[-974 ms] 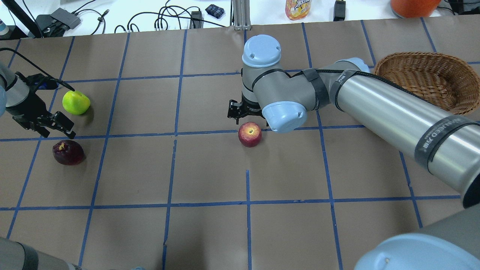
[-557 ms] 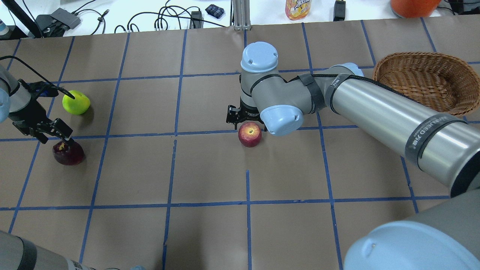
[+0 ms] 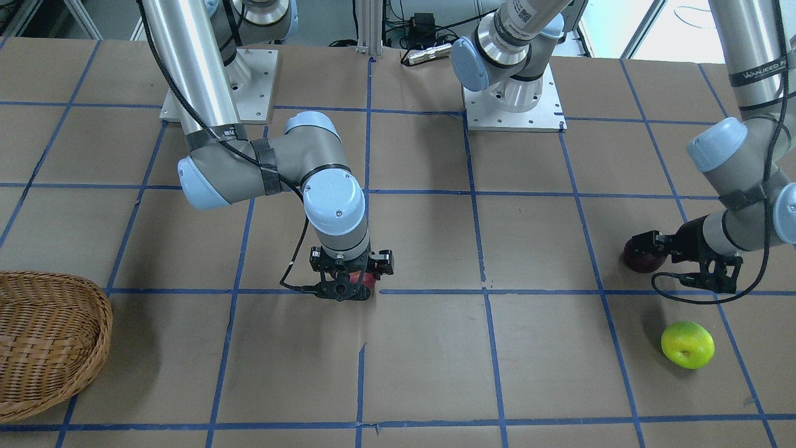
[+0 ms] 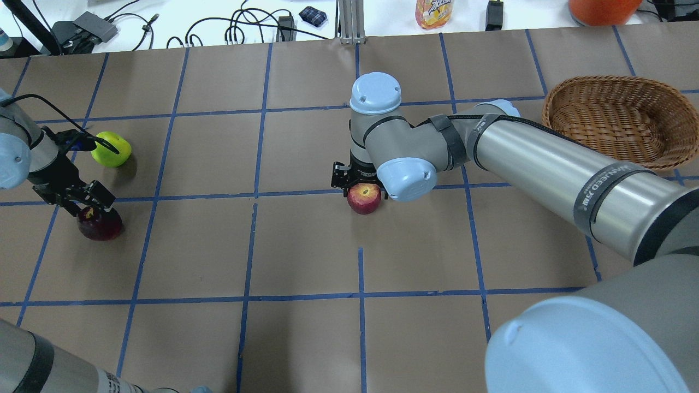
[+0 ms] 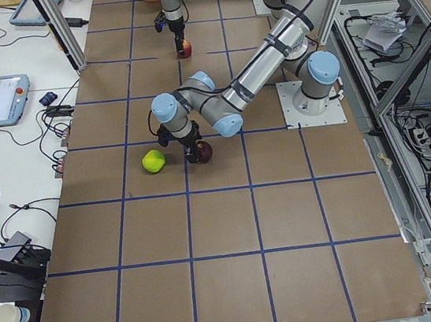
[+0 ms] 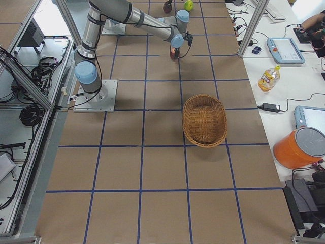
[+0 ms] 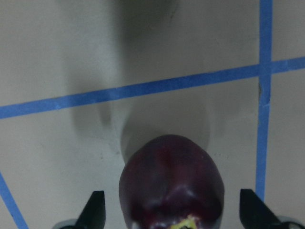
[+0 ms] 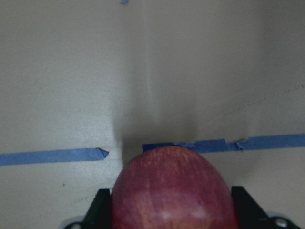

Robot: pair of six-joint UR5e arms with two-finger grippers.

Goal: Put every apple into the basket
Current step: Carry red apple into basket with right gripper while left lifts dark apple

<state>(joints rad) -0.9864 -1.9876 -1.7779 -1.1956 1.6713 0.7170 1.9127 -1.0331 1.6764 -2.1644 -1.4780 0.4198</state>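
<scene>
Overhead, front views oppose (sharing table [image 4: 306, 338]); wrist cameras close.

Red apple [image 8: 174, 186] between right gripper [image 8: 170, 200] fingers: smooth skin, waxy sheen. Maroon apple [image 7: 169, 176] between left gripper [image 7: 171, 200] fingers: glossy skin. Beneath both: matt brown paper [image 7: 71, 47], blue tape lines [image 7: 143, 88]. Basket [image 4: 611, 109], well aside of right gripper: rough woven wicker.

Bright, even light from above casts soft shadows on the brown table [image 4: 306, 245] and leaves a streak of glare along the right arm [image 4: 546, 164]. Both wrist views are dimmer and greyer, with the dark apple [image 7: 171, 186] and red apple [image 8: 174, 191] close up and slightly blurred.
</scene>
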